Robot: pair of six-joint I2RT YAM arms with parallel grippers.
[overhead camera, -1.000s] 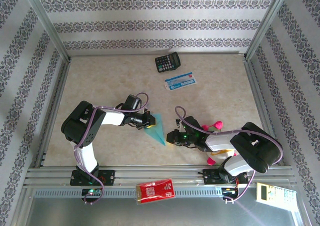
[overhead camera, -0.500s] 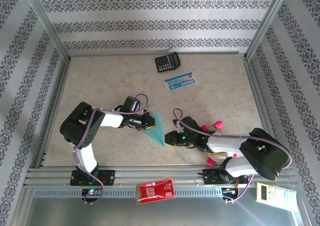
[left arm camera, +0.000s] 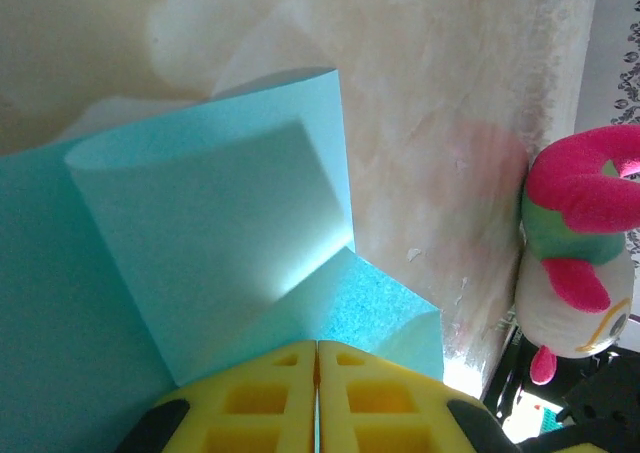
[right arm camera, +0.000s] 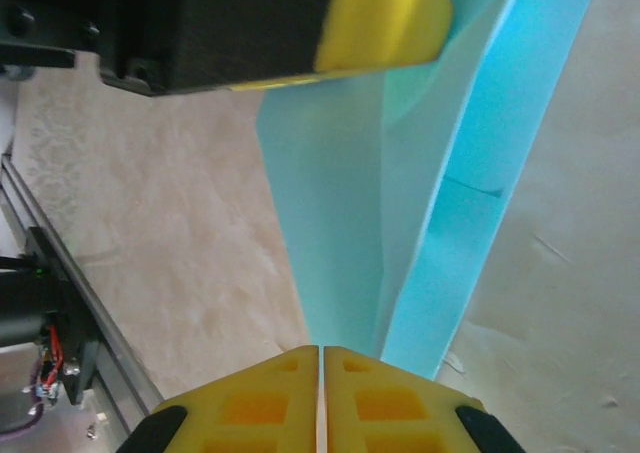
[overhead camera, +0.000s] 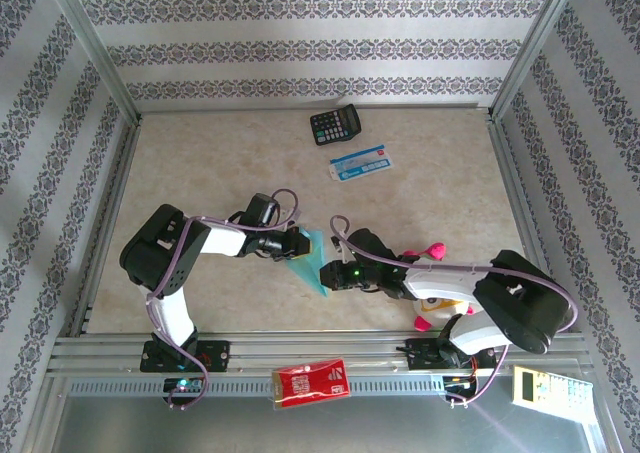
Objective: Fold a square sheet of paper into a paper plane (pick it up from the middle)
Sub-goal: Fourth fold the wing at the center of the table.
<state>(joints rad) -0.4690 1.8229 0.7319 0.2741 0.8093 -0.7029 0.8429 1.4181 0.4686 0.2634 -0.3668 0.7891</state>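
Observation:
The square sheet of paper is folded into a narrow, pointed, light turquoise paper plane (overhead camera: 313, 257) near the table's middle. My left gripper (overhead camera: 294, 245) is shut on its left side. In the left wrist view the yellow pads (left arm camera: 317, 344) meet with the paper (left arm camera: 220, 223) running in between them, one flap curling upward. My right gripper (overhead camera: 326, 276) is at the plane's near tip. Its pads (right arm camera: 321, 350) are closed, and the turquoise folds (right arm camera: 340, 223) pass behind them. The left gripper's yellow finger (right arm camera: 385, 18) shows above the paper in the right wrist view.
A black calculator (overhead camera: 335, 125) and a blue-and-white card (overhead camera: 361, 162) lie at the back. A pink and white plush toy (overhead camera: 432, 295) sits under my right arm, also in the left wrist view (left arm camera: 575, 263). A red packet (overhead camera: 312, 383) rests on the front rail.
My right gripper has moved left to the plane's near tip and its jaws have closed there. The left gripper has kept its hold in place.

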